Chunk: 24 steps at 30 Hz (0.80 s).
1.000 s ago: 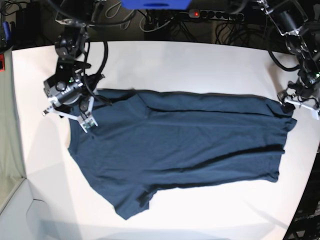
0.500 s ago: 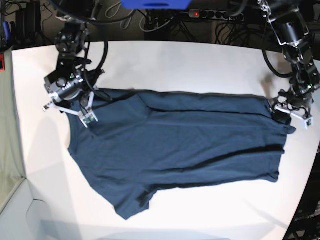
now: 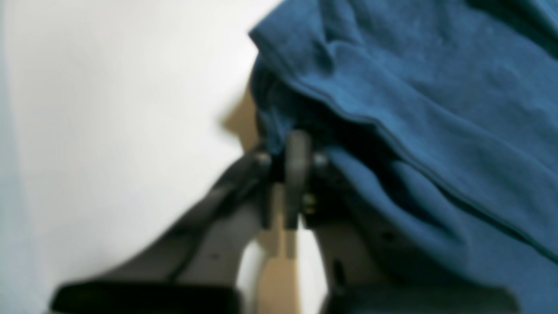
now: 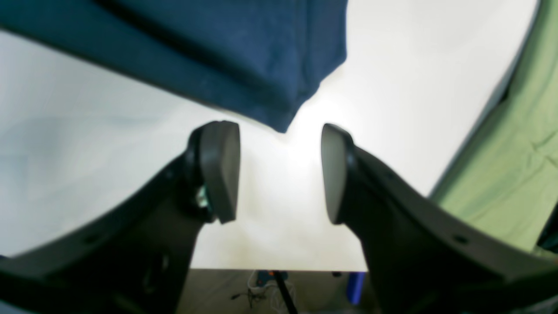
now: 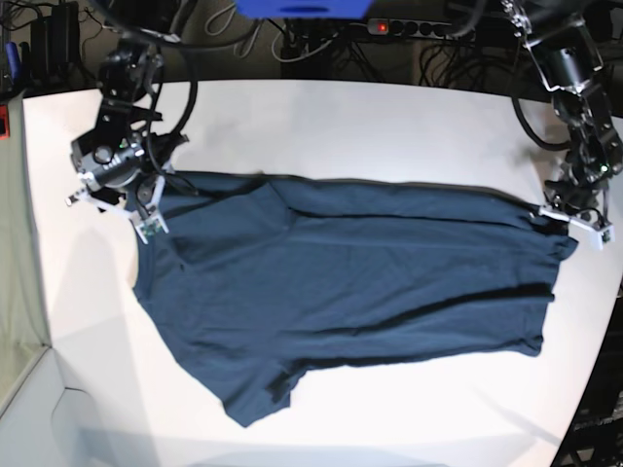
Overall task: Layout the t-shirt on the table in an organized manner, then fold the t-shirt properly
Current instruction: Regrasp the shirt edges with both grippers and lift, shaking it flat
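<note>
The dark navy t-shirt [image 5: 350,282] lies spread lengthwise across the white table [image 5: 341,126], with one sleeve pointing to the front left. My left gripper [image 5: 572,224] is at the shirt's far right corner. In the left wrist view it [image 3: 296,152] is shut, with a bunched fold of the t-shirt [image 3: 436,109] pinched in its jaws. My right gripper [image 5: 110,210] hovers at the shirt's upper left corner. In the right wrist view it [image 4: 279,174] is open. A corner of the t-shirt [image 4: 239,52] ends just ahead of the gap, touching neither pad [image 4: 220,170].
A green cloth [image 4: 501,174] borders the table on the base view's left side [image 5: 15,243]. Cables and a power strip [image 5: 419,27] run behind the far edge. The table edge curves away close to the left gripper at the right.
The left gripper moved onto the shirt's right corner and closed on the fabric. The right gripper, still open, drifted left and slightly back off the shirt's shoulder area.
</note>
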Motion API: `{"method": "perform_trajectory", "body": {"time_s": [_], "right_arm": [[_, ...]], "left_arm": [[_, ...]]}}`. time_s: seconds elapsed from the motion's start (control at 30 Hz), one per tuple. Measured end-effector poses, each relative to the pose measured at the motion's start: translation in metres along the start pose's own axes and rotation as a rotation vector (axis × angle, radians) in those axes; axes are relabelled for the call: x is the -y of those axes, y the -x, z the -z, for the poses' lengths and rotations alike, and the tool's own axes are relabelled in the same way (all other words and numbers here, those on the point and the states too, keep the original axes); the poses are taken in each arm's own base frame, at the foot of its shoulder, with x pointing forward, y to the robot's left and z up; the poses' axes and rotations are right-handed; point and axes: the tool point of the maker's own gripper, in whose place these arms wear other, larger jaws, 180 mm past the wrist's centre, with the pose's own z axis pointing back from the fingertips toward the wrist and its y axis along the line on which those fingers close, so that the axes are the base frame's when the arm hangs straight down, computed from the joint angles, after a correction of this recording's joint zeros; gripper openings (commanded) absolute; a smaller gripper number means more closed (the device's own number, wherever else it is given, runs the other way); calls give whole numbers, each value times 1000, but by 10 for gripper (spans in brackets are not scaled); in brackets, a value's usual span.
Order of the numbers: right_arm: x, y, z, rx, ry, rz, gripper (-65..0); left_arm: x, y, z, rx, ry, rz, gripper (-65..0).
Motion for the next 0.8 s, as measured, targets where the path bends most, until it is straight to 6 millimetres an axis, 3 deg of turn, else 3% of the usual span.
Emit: {"method": "perform_trajectory", "body": {"time_s": [0.23, 0.5, 0.57, 0.67, 0.7, 0.8], "right_arm": [[-7, -2, 8, 6, -28, -4, -345], [-28, -2, 33, 24, -109, -11, -360], [-29, -6, 34, 47, -112, -10, -427], [-31, -5, 34, 52, -121, -11, -623], [-30, -3, 35, 49, -118, -21, -650], [-8, 9, 32, 5, -66, -52, -650]], "left_arm": [[0, 0, -1, 3, 3, -5, -650], [4, 8, -14, -17, 4, 39, -650], [5, 7, -14, -14, 5, 41, -650], [5, 6, -15, -15, 5, 43, -650], [5, 6, -16, -19, 4, 51, -650], [9, -9, -29, 30, 9, 93, -650]]}}
